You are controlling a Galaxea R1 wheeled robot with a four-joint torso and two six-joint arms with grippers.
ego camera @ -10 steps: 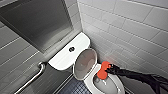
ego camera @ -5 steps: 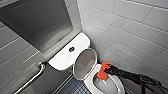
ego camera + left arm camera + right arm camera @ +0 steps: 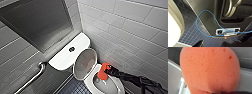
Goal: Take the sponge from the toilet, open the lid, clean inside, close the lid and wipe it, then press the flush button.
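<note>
Jaws of the right gripper (image 3: 108, 71) clenched on the sponge (image 3: 102, 73), at the wall-side rim of the toilet (image 3: 88, 80) bowl; touching the rim or just above it, impossible to tell. Lid (image 3: 85, 62) raised, greyish inner face forward, leaning toward the cistern. Flush button (image 3: 71, 49) mid cistern top. Bowl's front cut off at the lower edge. In the right wrist view, pitted orange foam close up, fingers hidden behind it, white ceramic blurred beyond. Left gripper (image 3: 200, 44) a dark shape over the dark blue tiled floor (image 3: 190, 33); clenched or released, cannot tell. Blue cable (image 3: 197, 20) looped across a dark panel.
</note>
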